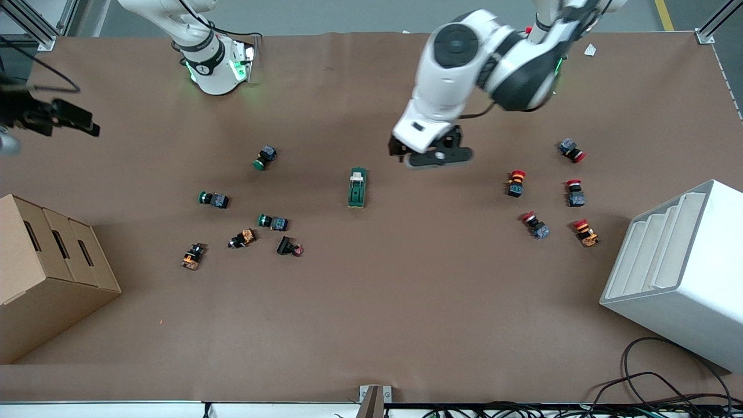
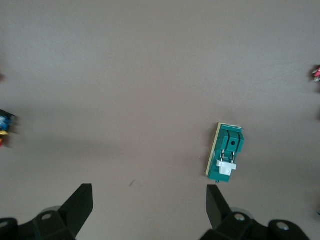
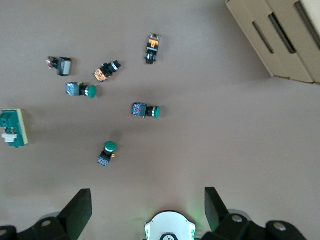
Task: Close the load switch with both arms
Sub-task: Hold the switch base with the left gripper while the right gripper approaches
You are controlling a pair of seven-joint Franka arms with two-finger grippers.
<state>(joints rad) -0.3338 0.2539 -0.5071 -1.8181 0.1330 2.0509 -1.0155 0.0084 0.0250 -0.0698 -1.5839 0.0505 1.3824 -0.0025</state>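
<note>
The load switch [image 1: 357, 187] lies flat near the middle of the table, its long side running toward and away from the front camera, its white lever tab [image 2: 225, 167] at the end toward the robots' bases. Nothing touches it.

The left gripper [image 1: 436, 152] hangs over bare table just beside the switch, toward the left arm's end, fingers spread wide and empty; in its wrist view the switch sits close to one fingertip [image 2: 216, 200]. To do this step well, I judge one arm should pin the green body so it cannot slide while the other pushes the tab, coming straight down and centred.

The right gripper [image 1: 64, 119] waits high over the right arm's end of the table, also wide open and holding nothing.

The cardboard box [image 1: 40, 273] at the right arm's end shows slots, contents hidden. The white stepped bin [image 1: 676, 270] at the left arm's end shows nothing inside. Green-capped push buttons [image 1: 266, 157] and red-capped push buttons [image 1: 516, 182] lie scattered on either side.
</note>
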